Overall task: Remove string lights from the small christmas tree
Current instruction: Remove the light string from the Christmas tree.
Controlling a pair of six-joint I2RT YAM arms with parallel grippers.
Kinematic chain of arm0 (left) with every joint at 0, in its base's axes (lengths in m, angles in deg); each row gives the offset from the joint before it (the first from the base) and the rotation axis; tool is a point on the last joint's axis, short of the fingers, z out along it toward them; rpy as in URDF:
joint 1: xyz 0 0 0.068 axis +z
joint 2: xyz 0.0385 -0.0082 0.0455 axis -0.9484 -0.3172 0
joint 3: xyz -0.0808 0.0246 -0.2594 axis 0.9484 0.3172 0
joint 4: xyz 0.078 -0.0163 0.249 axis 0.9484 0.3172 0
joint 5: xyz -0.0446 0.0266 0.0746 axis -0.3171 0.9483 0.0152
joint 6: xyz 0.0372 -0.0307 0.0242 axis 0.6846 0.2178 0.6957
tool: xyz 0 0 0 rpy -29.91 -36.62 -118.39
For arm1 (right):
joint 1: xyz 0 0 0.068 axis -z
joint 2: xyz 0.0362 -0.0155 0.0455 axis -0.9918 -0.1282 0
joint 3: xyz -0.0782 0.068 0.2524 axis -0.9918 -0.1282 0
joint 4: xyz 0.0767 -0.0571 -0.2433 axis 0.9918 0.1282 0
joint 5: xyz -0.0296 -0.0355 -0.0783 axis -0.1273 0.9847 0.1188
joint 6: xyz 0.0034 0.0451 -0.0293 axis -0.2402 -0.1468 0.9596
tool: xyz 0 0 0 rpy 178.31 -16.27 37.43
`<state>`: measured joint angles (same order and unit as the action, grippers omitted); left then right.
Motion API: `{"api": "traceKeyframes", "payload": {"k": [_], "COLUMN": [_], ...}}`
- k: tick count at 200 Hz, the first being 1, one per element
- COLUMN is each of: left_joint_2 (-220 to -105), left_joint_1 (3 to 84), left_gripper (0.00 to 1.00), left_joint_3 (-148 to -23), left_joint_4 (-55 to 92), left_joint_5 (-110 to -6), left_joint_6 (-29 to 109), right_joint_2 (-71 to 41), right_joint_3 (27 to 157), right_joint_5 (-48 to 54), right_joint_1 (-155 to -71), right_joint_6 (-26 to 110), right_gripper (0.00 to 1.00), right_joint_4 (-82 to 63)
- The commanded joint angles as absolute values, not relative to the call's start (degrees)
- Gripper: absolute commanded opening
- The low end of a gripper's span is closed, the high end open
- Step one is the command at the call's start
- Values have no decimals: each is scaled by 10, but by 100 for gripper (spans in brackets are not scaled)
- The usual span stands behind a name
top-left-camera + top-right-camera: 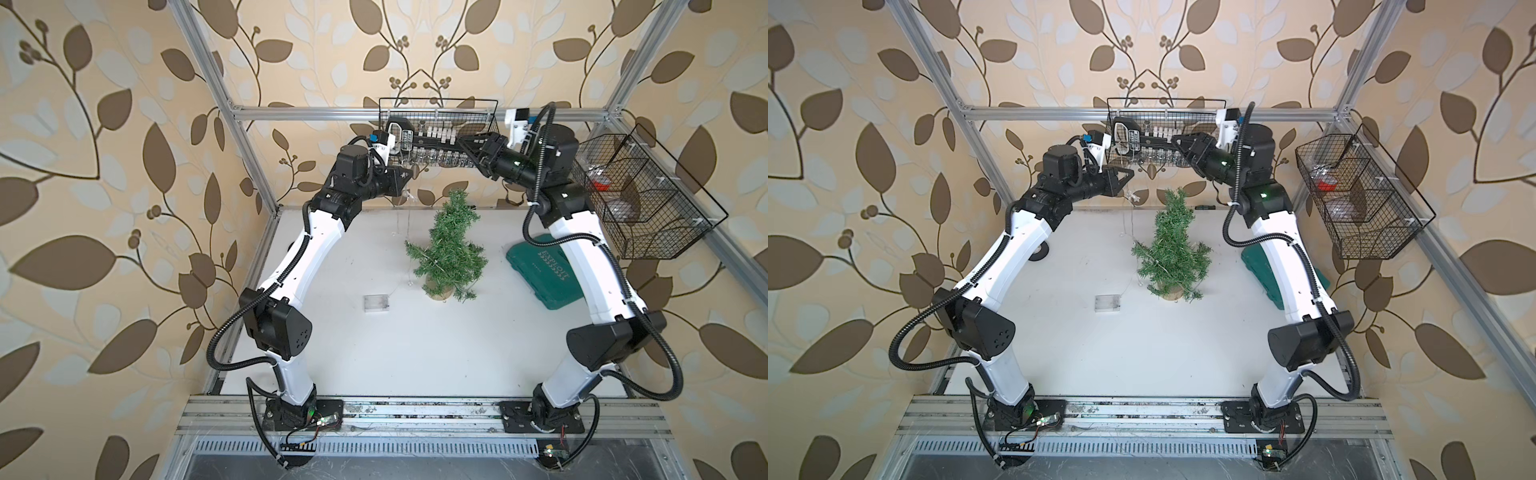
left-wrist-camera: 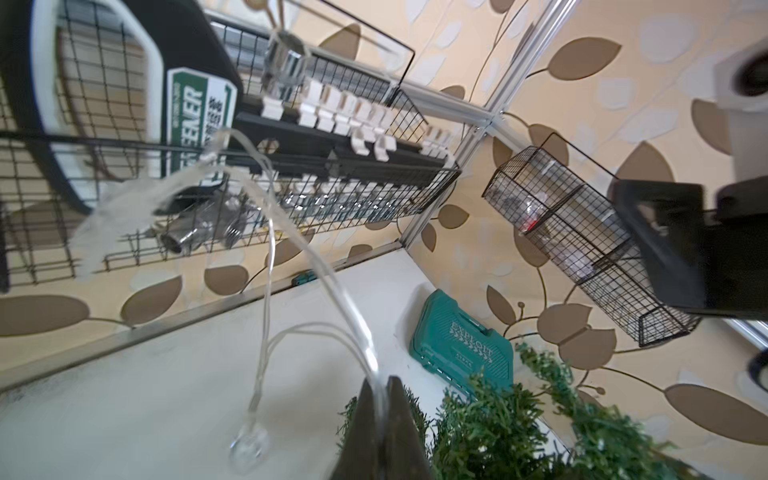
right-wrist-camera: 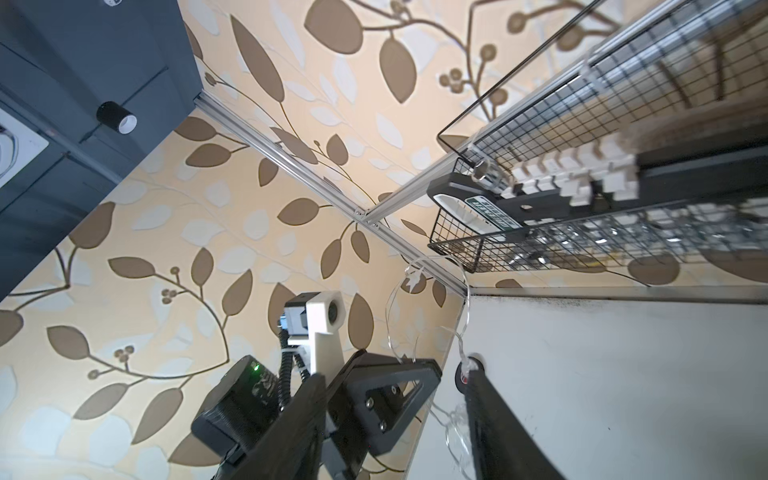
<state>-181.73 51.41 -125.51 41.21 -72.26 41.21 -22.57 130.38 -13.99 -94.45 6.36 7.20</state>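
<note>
Left gripper [image 1: 406, 176] holds string lights [image 1: 408, 216] high above small christmas tree [image 1: 451, 245]
Clamped on the wire near the table's [image 1: 415, 353] back edge, likely to draw loops clear; right gripper [image 1: 464, 145] half-spread, seemingly empty.

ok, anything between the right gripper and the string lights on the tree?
Nothing visible. The open right gripper hangs clear, above and behind the small green bristly tree. The thin silvery bulb wire runs from the shut left gripper down into the tree's lower branches.
</note>
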Motion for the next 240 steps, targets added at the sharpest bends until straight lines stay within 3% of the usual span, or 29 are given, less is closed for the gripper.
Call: {"api": "traceKeyframes", "payload": {"k": [1,33,100,137,180,240], "left_joint_2": [-1743,-1651,-1513,-1477,-1422,-1441], "left_joint_1": [525,526,516,490,377,283], "left_gripper": [0,0,0,0,0,0], "left_joint_3": [-1259,-1176,-1137,-1148,-1091,-1091], "left_joint_4": [477,484,622,698,662,634], "left_joint_5": [-705,-684,-643,-730,-700,-632], "left_joint_6": [409,401,340,273,209,202], "right_joint_2": [-148,-32,99,158,227,236], "right_joint_3": [1226,1066,898,862,788,706], "right_joint_5": [-130,-87,-83,-123,-111,37], "right_joint_1": [-913,-881,-875,-887,-986,-1171], "right_joint_6": [73,100,122,137,111,-20], "right_gripper": [54,54,54,55,56,58], "right_joint_4": [79,85,191,251,253,159]}}
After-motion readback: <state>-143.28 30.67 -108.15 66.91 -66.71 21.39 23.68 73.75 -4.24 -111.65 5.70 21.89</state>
